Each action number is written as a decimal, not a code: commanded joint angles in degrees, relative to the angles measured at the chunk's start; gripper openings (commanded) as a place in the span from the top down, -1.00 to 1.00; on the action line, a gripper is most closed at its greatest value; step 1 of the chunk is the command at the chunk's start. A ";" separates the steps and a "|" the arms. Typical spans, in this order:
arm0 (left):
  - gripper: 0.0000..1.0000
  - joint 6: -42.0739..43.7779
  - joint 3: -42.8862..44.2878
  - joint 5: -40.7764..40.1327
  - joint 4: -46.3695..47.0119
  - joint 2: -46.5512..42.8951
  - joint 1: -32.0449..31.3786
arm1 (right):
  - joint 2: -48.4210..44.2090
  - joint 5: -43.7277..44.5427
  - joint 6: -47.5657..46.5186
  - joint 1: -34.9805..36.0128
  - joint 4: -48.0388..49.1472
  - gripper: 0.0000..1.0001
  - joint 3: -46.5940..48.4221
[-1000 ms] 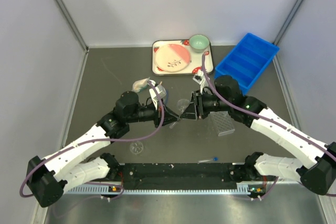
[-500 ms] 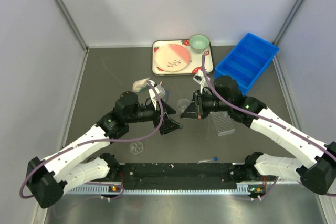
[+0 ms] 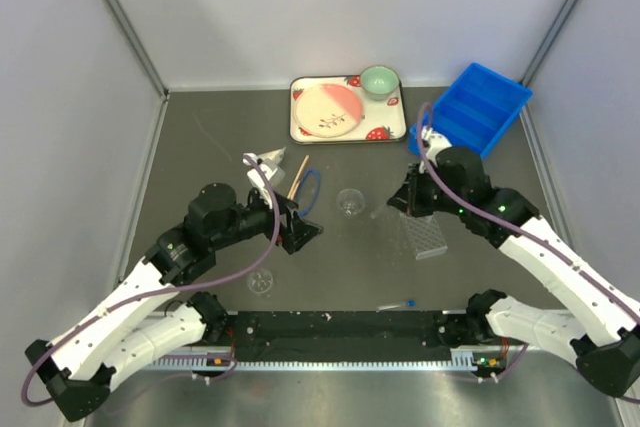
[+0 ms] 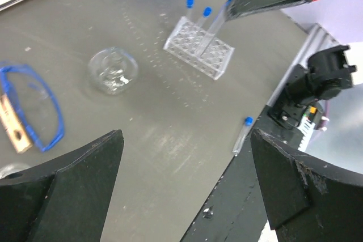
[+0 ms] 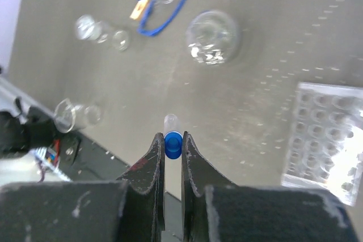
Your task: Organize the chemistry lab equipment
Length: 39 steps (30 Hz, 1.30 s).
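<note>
A grey bench (image 3: pixel 200 147) carries the lab glassware beneath two robot arms. The left arm (image 3: pixel 170 257) hangs over the bench's middle-left, its jaws spread wide and empty. The right arm (image 3: pixel 520 237) has its jaws clenched on the blue cap of a thin clear tube (image 5: pixel 172 139), held in the air beside the rack. A blue bin (image 3: pixel 470 112) sits at the far right corner, and a strawberry-print tray (image 3: pixel 350 135) lies at the far edge. The clear tube rack (image 3: pixel 425 235) rests right of centre, with two more blue-capped tubes (image 4: pixel 189 12) standing upright in it. A small glass beaker (image 3: pixel 349 202) stands between the two arms, apart from the rack. The blue ring (image 3: pixel 312 187) lies just left of the beaker, with the thin wooden stick (image 3: pixel 297 175) at its side. One loose tube (image 3: pixel 400 303) lies flat near the bench's front edge.
</note>
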 commanded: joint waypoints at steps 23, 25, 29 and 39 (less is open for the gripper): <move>-0.97 -2.05 2.05 -14.62 -11.86 -0.10 -0.06 | 0.13 37.01 13.27 -8.43 -14.50 1.00 -7.05; -0.98 -1.79 1.88 -14.09 -11.86 0.25 -0.06 | 1.45 38.50 13.98 -8.60 -14.33 1.00 -7.05; -0.97 -1.26 1.96 -14.00 -11.86 1.04 -0.06 | 3.39 40.53 14.60 -8.86 -13.54 1.00 -6.70; -0.97 -0.03 1.96 -14.00 -11.86 2.19 -0.06 | 7.08 38.07 13.90 -9.48 -8.53 1.00 -6.87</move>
